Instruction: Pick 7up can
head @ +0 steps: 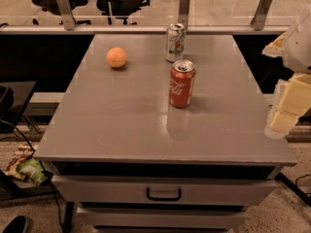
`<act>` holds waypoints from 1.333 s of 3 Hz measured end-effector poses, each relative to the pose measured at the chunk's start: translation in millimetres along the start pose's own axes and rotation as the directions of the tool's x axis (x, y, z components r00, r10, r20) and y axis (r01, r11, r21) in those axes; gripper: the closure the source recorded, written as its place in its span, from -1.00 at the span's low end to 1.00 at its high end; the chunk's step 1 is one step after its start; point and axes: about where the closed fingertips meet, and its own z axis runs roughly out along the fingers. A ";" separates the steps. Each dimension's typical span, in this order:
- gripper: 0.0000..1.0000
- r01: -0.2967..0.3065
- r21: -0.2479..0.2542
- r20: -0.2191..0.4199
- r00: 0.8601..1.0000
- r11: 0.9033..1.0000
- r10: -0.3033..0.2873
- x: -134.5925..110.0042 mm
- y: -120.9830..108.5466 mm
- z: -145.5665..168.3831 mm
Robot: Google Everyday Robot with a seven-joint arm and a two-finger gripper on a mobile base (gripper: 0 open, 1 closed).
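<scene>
The 7up can stands upright near the far edge of the grey table, silvery-white with green lettering and a silver top. A red Coca-Cola can stands upright just in front of it, towards the table's middle. My gripper is at the right edge of the view, beside the table's right side and well to the right of both cans. It holds nothing that I can see.
An orange lies on the table's far left part. A drawer with a black handle is under the tabletop. A rail with metal posts runs behind the table. Snack bags lie on the floor at left.
</scene>
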 end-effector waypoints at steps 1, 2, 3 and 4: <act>-1.00 0.000 0.000 0.000 1.000 1.000 0.000 0.0 0.0 0.0; -1.00 -0.018 -0.036 0.015 1.000 0.999 0.019 -4.7 -8.5 4.8; -1.00 -0.046 -0.064 0.049 0.998 0.997 0.050 -18.9 -34.1 20.2; -1.00 -0.065 -0.061 0.082 0.994 0.996 0.070 -37.1 -69.4 38.7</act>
